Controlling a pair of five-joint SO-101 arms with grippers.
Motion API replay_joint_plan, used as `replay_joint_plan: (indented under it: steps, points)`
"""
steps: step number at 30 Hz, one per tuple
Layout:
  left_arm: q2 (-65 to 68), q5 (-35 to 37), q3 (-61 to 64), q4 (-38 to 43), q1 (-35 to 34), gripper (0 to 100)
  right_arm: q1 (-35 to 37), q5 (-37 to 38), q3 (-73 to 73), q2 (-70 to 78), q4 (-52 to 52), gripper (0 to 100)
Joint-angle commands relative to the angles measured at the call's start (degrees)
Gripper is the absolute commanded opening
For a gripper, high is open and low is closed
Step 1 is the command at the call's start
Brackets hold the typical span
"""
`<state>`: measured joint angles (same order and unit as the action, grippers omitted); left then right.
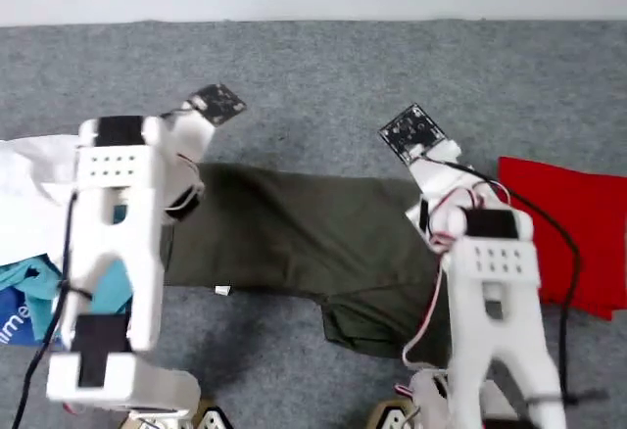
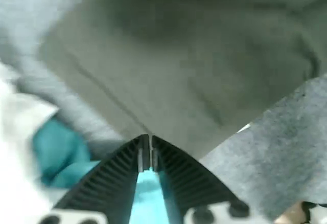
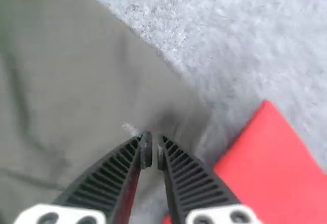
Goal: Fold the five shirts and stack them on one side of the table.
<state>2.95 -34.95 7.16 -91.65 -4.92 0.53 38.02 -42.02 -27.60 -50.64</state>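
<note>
Left tool [image 2: 145, 152]: the two ribbed black halves are pressed together, with their tips empty above the edge of the green shirt [image 2: 179, 55].

Right tool [image 3: 152, 150]: the tips are drawn almost together above the same shirt, just inside its edge. The cloth lies below them, and this tool is empty too.

Left arm [image 1: 113, 243]: white, at the left of the high view. It leans over the left end of the green shirt.

Right arm [image 1: 495, 292]: white with red and black wires, at the lower right of the high view. It stands over the right end of the green shirt.

Green shirt [image 1: 294, 238]: lies spread across the middle of the high view, between the two arms. A bunched fold hangs at its lower right, and a small white tag [image 1: 222, 290] sits on its lower edge.

Red shirt [image 1: 573, 233]: lies flat at the right edge of the high view, just beside the right end of the green shirt.

White shirt [image 1: 29, 194]: crumpled at the left edge of the high view, partly behind the left arm.

Teal shirt [image 1: 29, 282]: bunched just below the white one, at the lower left.

Worktop [image 1: 313, 86]: covered in grey felt-like cloth, and all the shirts lie on it.
</note>
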Motion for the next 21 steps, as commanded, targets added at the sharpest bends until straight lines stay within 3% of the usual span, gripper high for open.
replay_joint_plan:
  steps: [1,11,21]
  points:
    - [4.7,1.1,2.0,3.9,0.8,1,0.0,-0.6,1.1,8.8,9.1,2.4]
    - [19.3,-0.4,4.4,10.3,-5.4,1,-4.4,-0.3,4.1,25.0,18.6,2.4]
    - [19.3,-2.9,-6.5,-2.2,-4.4,1,-5.4,-0.3,10.5,26.9,12.9,2.4]
